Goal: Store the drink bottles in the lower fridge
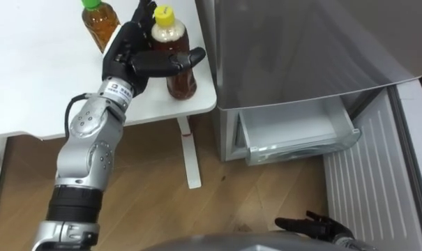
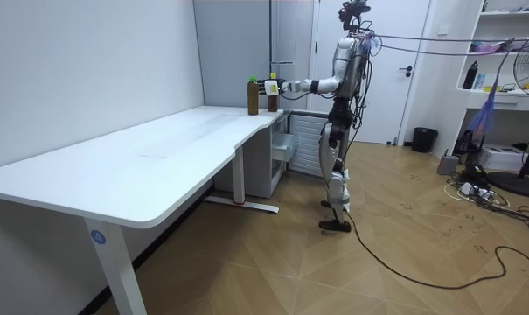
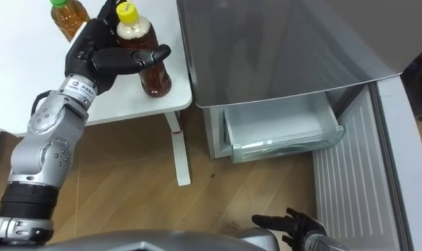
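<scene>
A brown tea bottle with a yellow cap (image 1: 183, 82) stands upright near the corner of the white table (image 1: 36, 84). My left hand (image 1: 127, 59) is curled on it, thumb across its front and fingers behind its neck. A second tea bottle with a green cap (image 1: 99, 21) stands just behind and to the left, close to the back of that hand. My right hand (image 1: 315, 226) hangs low by the fridge with relaxed fingers, holding nothing. In the room view I stand at the table's end with my left arm stretched to the bottles (image 2: 271, 92).
The grey fridge (image 1: 301, 49) stands right of the table. Its lower drawer (image 1: 294, 136) is pulled out, pale inside, with nothing in it. The lower door (image 1: 378, 188) swings open at the right. A white table leg (image 1: 190, 157) stands on the wooden floor between table and fridge.
</scene>
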Controlling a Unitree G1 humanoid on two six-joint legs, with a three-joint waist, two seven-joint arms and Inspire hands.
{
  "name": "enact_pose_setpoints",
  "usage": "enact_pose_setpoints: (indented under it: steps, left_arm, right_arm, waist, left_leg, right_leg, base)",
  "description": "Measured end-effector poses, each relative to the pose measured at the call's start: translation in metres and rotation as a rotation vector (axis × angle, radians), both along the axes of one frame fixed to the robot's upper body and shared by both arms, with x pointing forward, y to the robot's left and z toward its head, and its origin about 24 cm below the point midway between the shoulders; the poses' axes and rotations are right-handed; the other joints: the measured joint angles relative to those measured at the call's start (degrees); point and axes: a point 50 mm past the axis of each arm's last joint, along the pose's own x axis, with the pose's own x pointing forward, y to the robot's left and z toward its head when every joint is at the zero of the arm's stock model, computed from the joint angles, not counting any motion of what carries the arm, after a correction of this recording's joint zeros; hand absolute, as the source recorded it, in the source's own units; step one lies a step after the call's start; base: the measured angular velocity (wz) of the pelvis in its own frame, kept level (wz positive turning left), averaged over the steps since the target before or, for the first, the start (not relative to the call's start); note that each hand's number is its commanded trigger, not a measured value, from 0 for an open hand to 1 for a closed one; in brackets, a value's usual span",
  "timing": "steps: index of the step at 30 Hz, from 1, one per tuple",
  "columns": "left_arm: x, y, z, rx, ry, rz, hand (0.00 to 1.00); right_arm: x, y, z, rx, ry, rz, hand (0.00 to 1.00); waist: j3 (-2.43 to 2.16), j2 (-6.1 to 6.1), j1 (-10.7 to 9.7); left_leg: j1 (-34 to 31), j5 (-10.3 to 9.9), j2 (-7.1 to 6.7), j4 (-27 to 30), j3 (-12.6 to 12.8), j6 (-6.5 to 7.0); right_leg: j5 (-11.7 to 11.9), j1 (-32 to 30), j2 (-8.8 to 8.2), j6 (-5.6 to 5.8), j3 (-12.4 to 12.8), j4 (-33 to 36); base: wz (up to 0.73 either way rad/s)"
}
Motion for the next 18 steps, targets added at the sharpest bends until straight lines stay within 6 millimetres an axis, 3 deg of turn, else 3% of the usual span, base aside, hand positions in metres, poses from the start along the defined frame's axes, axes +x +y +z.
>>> enact_pose_setpoints:
  steps: [18]
  left_arm:
    - [-0.0007, -0.0025, -0.0040, 0.054, 0.033, -0.024, 1.00]
  right_arm:
    - [0.0044, -0.0012, 0.0009, -0.009, -0.008, 0.014, 0.00]
  waist:
    - [0.29, 0.04, -0.1]
  left_leg:
    - [-0.4, 0.0, 0.00, -0.1, 0.6, 0.00]
  right_leg:
    - [0.0, -0.8, 0.03, 0.02, 0.9, 0.0]
  base:
    - [-0.02]
